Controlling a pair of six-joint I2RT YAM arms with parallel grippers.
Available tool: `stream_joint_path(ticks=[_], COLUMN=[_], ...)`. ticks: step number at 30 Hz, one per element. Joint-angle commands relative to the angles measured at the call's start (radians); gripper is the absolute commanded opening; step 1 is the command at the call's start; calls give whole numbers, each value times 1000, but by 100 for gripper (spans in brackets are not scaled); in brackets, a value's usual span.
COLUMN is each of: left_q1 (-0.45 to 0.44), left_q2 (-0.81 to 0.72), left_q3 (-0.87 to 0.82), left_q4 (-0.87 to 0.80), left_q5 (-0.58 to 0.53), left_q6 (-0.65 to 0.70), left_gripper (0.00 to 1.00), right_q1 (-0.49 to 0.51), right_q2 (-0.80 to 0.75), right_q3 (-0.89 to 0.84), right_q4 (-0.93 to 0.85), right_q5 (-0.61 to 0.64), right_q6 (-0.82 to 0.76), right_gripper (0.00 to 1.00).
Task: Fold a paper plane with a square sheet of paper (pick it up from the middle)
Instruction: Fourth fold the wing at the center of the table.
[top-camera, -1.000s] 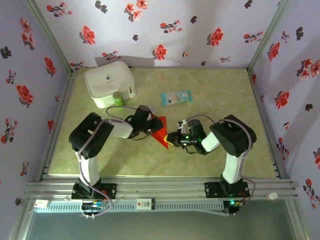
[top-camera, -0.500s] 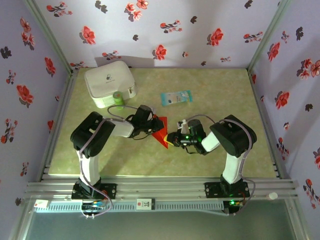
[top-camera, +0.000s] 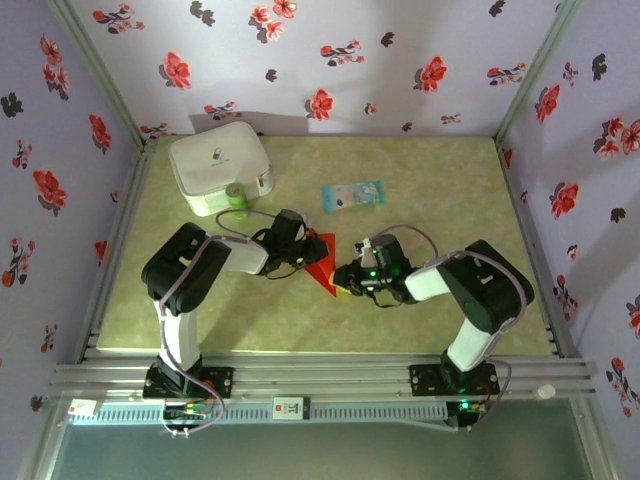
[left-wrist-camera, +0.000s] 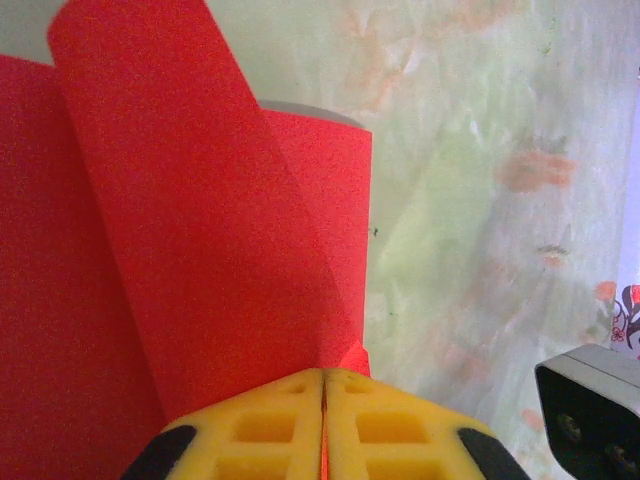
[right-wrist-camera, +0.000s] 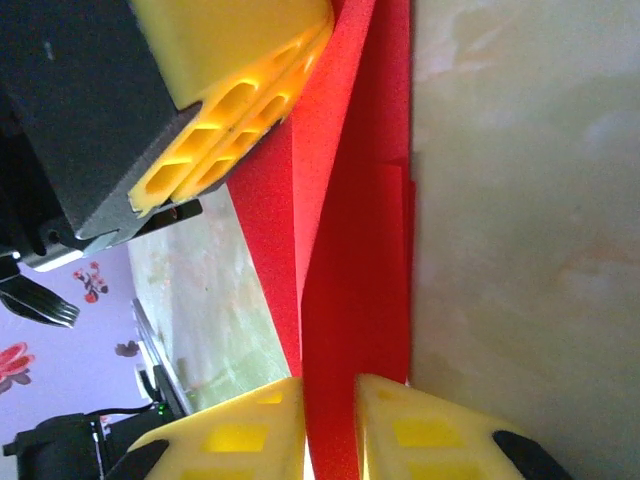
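Note:
The square sheet of paper (top-camera: 321, 262) is bright red and folded into a narrow pointed shape, lying between both grippers at the table's middle. My left gripper (top-camera: 304, 252) is shut on its upper left end; in the left wrist view the yellow fingertips (left-wrist-camera: 290, 400) meet on the red paper (left-wrist-camera: 200, 250). My right gripper (top-camera: 343, 277) stands at the paper's lower right end. In the right wrist view its jaws stand slightly apart round a fold of the paper (right-wrist-camera: 360, 250), and the left gripper's yellow fingers (right-wrist-camera: 235, 90) show at the top.
A white boxy case (top-camera: 218, 167) stands at the back left with a small green object (top-camera: 236, 197) by its front corner. A pale blue packet (top-camera: 352, 194) lies behind the grippers. Flowered walls close three sides; a metal rail (top-camera: 320, 378) runs along the near edge.
The right gripper's jaws have parted a little round the paper, and the right arm's elbow has swung out to the right. The left arm and the paper have hardly moved.

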Motion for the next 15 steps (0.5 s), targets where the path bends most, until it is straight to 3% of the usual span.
stream_joint_path(ticks=[1, 7, 15], left_q1=[7, 8, 8], left_q2=[24, 20, 13], left_q3=[-14, -17, -26], left_q4=[-60, -55, -48], left_q5=[-3, -2, -1], left_q6=[25, 22, 21], left_gripper=[9, 9, 9], right_q1=[21, 54, 63], right_q2=[-24, -30, -42], right_q3=[21, 75, 49], right_q4=[-142, -305, -290], right_q5=[39, 105, 107], right_q6=[-62, -126, -98], right_gripper=[21, 19, 11])
